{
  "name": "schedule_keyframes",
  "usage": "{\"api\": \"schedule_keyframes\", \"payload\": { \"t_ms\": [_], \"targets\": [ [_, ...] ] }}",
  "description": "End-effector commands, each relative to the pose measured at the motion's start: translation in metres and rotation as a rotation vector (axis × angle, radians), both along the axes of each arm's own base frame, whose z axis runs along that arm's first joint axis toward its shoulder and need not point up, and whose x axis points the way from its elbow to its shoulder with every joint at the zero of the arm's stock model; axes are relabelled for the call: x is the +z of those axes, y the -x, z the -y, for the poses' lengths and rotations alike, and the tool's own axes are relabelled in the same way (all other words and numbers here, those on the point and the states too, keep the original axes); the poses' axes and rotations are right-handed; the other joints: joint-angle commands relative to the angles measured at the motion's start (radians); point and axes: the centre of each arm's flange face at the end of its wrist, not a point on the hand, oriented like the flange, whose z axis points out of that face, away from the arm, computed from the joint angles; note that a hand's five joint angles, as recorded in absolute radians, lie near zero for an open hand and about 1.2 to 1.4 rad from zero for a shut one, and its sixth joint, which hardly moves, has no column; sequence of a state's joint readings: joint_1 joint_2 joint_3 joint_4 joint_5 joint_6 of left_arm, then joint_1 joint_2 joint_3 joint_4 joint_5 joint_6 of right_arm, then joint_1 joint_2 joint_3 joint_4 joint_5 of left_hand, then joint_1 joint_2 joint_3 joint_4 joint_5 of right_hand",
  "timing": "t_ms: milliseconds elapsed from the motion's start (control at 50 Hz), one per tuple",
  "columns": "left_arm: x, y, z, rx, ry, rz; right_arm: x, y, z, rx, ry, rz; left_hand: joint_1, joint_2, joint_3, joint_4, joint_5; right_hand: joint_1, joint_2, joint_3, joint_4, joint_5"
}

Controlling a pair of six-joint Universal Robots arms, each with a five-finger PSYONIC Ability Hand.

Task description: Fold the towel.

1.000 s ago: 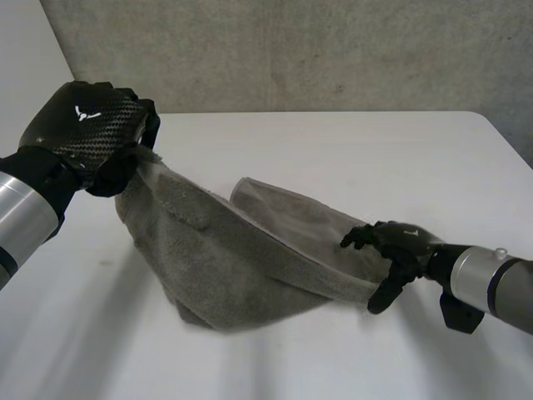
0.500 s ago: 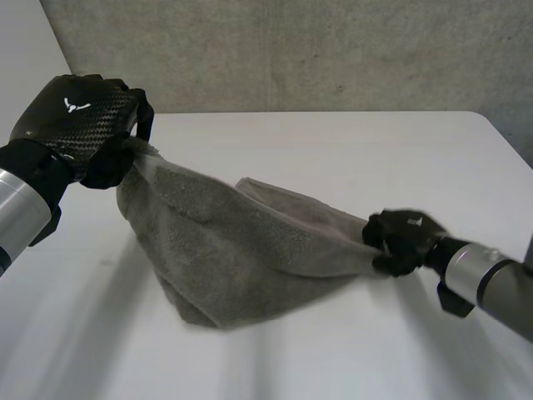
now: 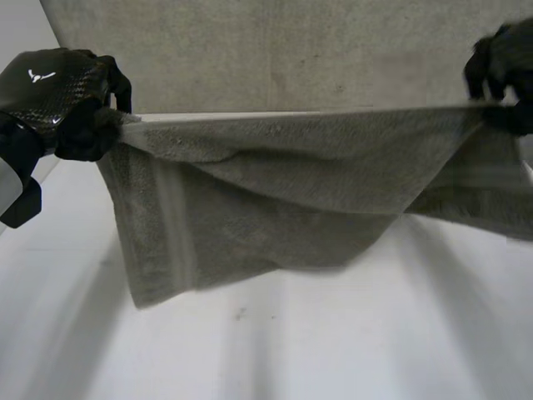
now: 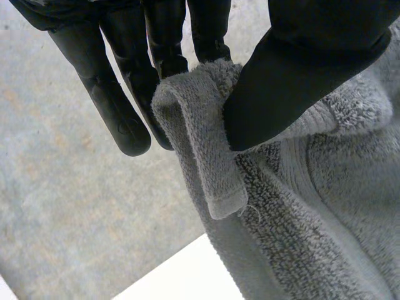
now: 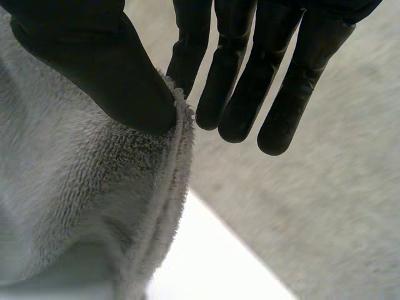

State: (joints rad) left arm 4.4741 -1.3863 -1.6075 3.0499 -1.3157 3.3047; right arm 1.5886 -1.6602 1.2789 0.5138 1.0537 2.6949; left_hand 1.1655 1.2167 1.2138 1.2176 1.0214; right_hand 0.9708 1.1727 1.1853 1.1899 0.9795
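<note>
The towel [image 3: 275, 192] is held up over the white table [image 3: 333, 350], its long upper edge stretched sideways between both hands. The left hand [image 3: 50, 92] pinches one corner between thumb and fingers; the right hand [image 3: 504, 71] pinches the opposite end likewise. The lower part hangs loose and uneven, with bare table below for laying it.

The white table [image 3: 350, 350] spreads beneath the hanging towel [image 3: 275, 183], backed by a grey wall [image 3: 291, 50].
</note>
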Motion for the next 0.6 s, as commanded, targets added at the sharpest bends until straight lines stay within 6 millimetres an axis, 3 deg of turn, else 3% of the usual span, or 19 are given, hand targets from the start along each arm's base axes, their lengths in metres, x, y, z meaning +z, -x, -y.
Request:
{"api": "schedule_keyframes", "payload": {
  "t_ms": [20, 100, 140, 200, 280, 320, 340, 360, 380, 400, 420, 440, 460, 480, 500, 520, 540, 560, 600],
  "targets": [
    [-0.05, 0.002, 0.032, 0.018, -0.178, 0.041, -0.08, -0.035, 0.011, 0.074, -0.283, -0.26, 0.231, 0.18, 0.182, 0.179, 0.2, 0.425, 0.224, 0.211, 0.206, 0.242],
    [-0.08, 0.008, 0.047, 0.013, -0.27, 0.069, -0.106, -0.044, 0.015, 0.066, -0.342, -0.34, 0.231, 0.18, 0.182, 0.179, 0.2, 0.425, 0.224, 0.211, 0.206, 0.242],
    [-0.109, 0.014, 0.065, 0.01, -0.352, 0.096, -0.119, -0.048, 0.018, 0.069, -0.364, -0.376, 0.231, 0.18, 0.182, 0.179, 0.2, 0.425, 0.224, 0.211, 0.206, 0.242],
    [-0.13, 0.022, 0.084, 0.0, -0.393, 0.117, -0.141, -0.056, 0.033, 0.059, -0.366, -0.418, 0.231, 0.18, 0.182, 0.179, 0.2, 0.425, 0.224, 0.211, 0.206, 0.242],
    [-0.129, 0.03, 0.108, 0.011, -0.345, 0.129, -0.152, -0.069, 0.066, 0.011, -0.251, -0.414, 0.231, 0.18, 0.182, 0.179, 0.2, 0.425, 0.224, 0.211, 0.206, 0.242],
    [-0.12, 0.033, 0.122, 0.033, -0.288, 0.132, -0.146, -0.073, 0.081, -0.026, -0.17, -0.399, 0.231, 0.18, 0.182, 0.179, 0.2, 0.425, 0.224, 0.211, 0.206, 0.242],
    [-0.103, 0.036, 0.136, 0.056, -0.211, 0.128, -0.134, -0.076, 0.098, -0.076, -0.065, -0.38, 0.231, 0.18, 0.182, 0.179, 0.2, 0.425, 0.224, 0.211, 0.206, 0.242],
    [-0.082, 0.039, 0.15, 0.082, -0.121, 0.114, -0.134, -0.076, 0.099, -0.077, -0.064, -0.38, 0.231, 0.18, 0.182, 0.179, 0.2, 0.425, 0.224, 0.211, 0.206, 0.242],
    [-0.082, 0.039, 0.15, 0.082, -0.12, 0.114, -0.115, -0.079, 0.114, -0.126, 0.057, -0.358, 0.231, 0.18, 0.182, 0.179, 0.2, 0.425, 0.224, 0.211, 0.206, 0.242],
    [-0.053, 0.044, 0.161, 0.103, -0.003, 0.087, -0.115, -0.079, 0.115, -0.126, 0.058, -0.357, 0.231, 0.18, 0.182, 0.179, 0.2, 0.425, 0.224, 0.211, 0.206, 0.242],
    [-0.053, 0.044, 0.161, 0.104, -0.002, 0.087, -0.093, -0.082, 0.127, -0.171, 0.189, -0.333, 0.231, 0.18, 0.182, 0.179, 0.2, 0.425, 0.224, 0.211, 0.206, 0.242],
    [-0.023, 0.048, 0.168, 0.123, 0.107, 0.04, -0.067, -0.085, 0.136, -0.209, 0.33, -0.304, 0.231, 0.18, 0.182, 0.179, 0.2, 0.425, 0.224, 0.211, 0.206, 0.242],
    [0.008, 0.049, 0.172, 0.147, 0.218, -0.012, -0.067, -0.085, 0.136, -0.21, 0.331, -0.304, 0.231, 0.18, 0.182, 0.179, 0.2, 0.425, 0.224, 0.211, 0.206, 0.242],
    [0.008, 0.049, 0.172, 0.148, 0.219, -0.012, -0.038, -0.087, 0.141, -0.241, 0.481, -0.27, 0.231, 0.18, 0.182, 0.179, 0.2, 0.425, 0.224, 0.211, 0.206, 0.242],
    [0.034, 0.049, 0.172, 0.173, 0.32, -0.06, -0.011, -0.089, 0.14, -0.263, 0.619, -0.228, 0.231, 0.18, 0.182, 0.179, 0.2, 0.425, 0.224, 0.211, 0.206, 0.242],
    [0.055, 0.048, 0.169, 0.195, 0.402, -0.104, -0.01, -0.089, 0.14, -0.264, 0.621, -0.228, 0.231, 0.18, 0.182, 0.179, 0.2, 0.425, 0.224, 0.211, 0.206, 0.242],
    [0.055, 0.048, 0.169, 0.195, 0.402, -0.104, 0.014, -0.087, 0.135, -0.283, 0.736, -0.189, 0.231, 0.18, 0.182, 0.179, 0.2, 0.425, 0.224, 0.211, 0.206, 0.242],
    [0.074, 0.048, 0.16, 0.208, 0.47, -0.143, 0.031, -0.087, 0.128, -0.289, 0.814, -0.155, 0.231, 0.18, 0.182, 0.179, 0.2, 0.425, 0.224, 0.211, 0.206, 0.242],
    [0.083, 0.049, 0.153, 0.212, 0.499, -0.163, 0.036, -0.087, 0.12, -0.264, 0.842, -0.147, 0.231, 0.18, 0.182, 0.179, 0.2, 0.425, 0.224, 0.211, 0.206, 0.242]
  ]
}}
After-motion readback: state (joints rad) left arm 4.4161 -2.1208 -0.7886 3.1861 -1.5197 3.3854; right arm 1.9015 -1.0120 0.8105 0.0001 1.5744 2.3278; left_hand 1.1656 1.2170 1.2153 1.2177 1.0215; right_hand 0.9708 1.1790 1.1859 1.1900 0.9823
